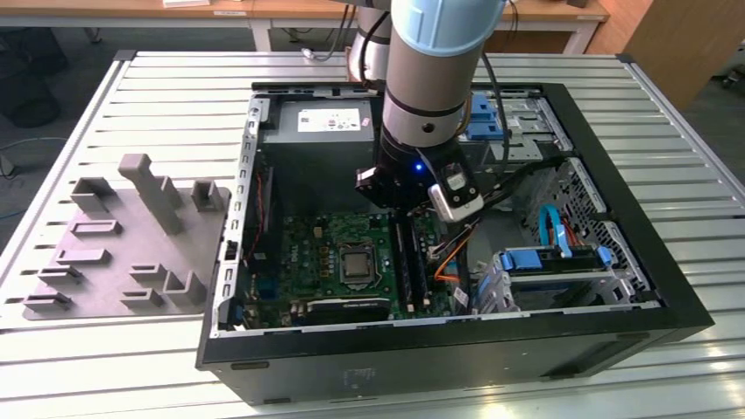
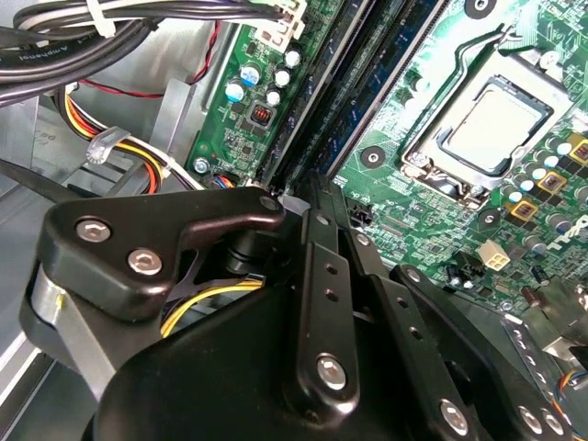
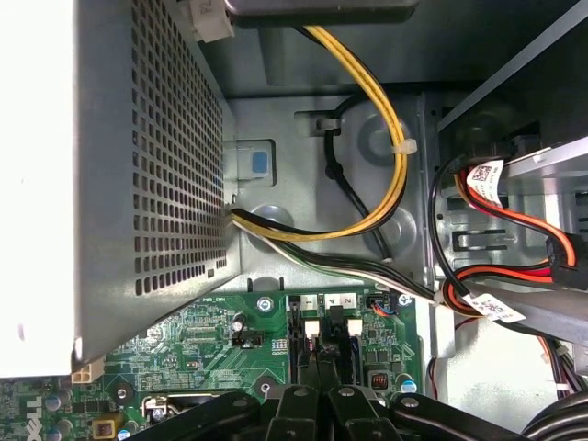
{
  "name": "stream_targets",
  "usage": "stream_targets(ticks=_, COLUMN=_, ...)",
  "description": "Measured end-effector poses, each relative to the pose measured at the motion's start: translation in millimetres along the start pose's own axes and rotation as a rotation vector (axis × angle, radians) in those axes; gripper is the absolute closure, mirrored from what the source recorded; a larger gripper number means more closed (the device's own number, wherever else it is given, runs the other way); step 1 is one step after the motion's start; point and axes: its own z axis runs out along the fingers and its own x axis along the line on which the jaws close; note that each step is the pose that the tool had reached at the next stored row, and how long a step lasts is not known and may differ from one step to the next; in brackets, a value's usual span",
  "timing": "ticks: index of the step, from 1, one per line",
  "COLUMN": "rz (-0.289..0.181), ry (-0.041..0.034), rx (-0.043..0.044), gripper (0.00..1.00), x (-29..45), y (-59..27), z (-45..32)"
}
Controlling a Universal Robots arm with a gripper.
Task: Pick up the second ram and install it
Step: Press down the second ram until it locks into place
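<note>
My gripper (image 1: pixel 402 212) reaches down into the open computer case (image 1: pixel 652 288), over the far end of the black memory slots (image 1: pixel 404 259) on the green motherboard (image 1: pixel 314 253). In the second wrist view the gripper (image 2: pixel 308 188) has its fingers (image 2: pixel 323 276) drawn close together at the slots' end. A thin blue-green stick, the second ram (image 2: pixel 347 106), runs edge-on along the slots from the fingertips. The first wrist view has the gripper (image 3: pixel 322 390) above the white slot latches (image 3: pixel 312 329).
The grey fixture block (image 1: pixel 128 249) with upright posts stands outside the case on the exterior view's left. The processor socket (image 2: pixel 496 119) lies beside the slots. The power supply (image 3: pixel 110 165), bundled cables (image 3: pixel 386 138) and a drive cage (image 1: pixel 559 266) crowd the gripper.
</note>
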Motion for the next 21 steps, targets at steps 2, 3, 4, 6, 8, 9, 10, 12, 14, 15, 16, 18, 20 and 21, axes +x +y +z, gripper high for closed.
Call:
stream_targets(ticks=2, rz=0.000, ry=0.0000, rx=0.0000, gripper=0.89, x=0.0, y=0.0, z=0.2)
stream_targets(ticks=3, rz=0.000, ry=0.0000, rx=0.0000, gripper=0.89, x=0.0, y=0.0, z=0.4)
stream_targets(ticks=4, rz=0.000, ry=0.0000, rx=0.0000, gripper=0.89, x=0.0, y=0.0, z=0.4)
stream_targets(ticks=6, rz=0.000, ry=0.0000, rx=0.0000, gripper=0.89, x=0.0, y=0.0, z=0.3)
stream_targets(ticks=8, rz=0.000, ry=-0.0005, rx=-0.0011, gripper=0.89, x=0.0, y=0.2, z=-1.2)
stream_targets(ticks=9, rz=0.000, ry=-0.0009, rx=-0.0027, gripper=0.89, x=-0.1, y=0.5, z=-2.8)
stream_targets(ticks=10, rz=0.000, ry=-0.0006, rx=-0.0020, gripper=0.89, x=0.0, y=0.7, z=-5.8)
stream_targets(ticks=12, rz=0.000, ry=-0.0002, rx=-0.0005, gripper=0.89, x=0.1, y=0.9, z=-12.0)
stream_targets(ticks=14, rz=0.000, ry=-0.0001, rx=-0.0003, gripper=0.89, x=0.1, y=1.1, z=-16.8)
stream_targets(ticks=15, rz=0.000, ry=-0.0001, rx=-0.0002, gripper=0.89, x=0.1, y=1.2, z=-18.2)
stream_targets(ticks=16, rz=0.000, ry=-0.0001, rx=-0.0002, gripper=0.89, x=0.1, y=1.3, z=-18.6)
stream_targets(ticks=18, rz=0.000, ry=-0.0001, rx=-0.0005, gripper=0.89, x=0.1, y=1.3, z=-18.5)
stream_targets(ticks=20, rz=0.000, ry=0.0000, rx=0.0000, gripper=0.89, x=0.1, y=0.8, z=-18.8)
stream_targets(ticks=21, rz=0.000, ry=0.0000, rx=0.0000, gripper=0.89, x=0.0, y=-0.3, z=-18.9)
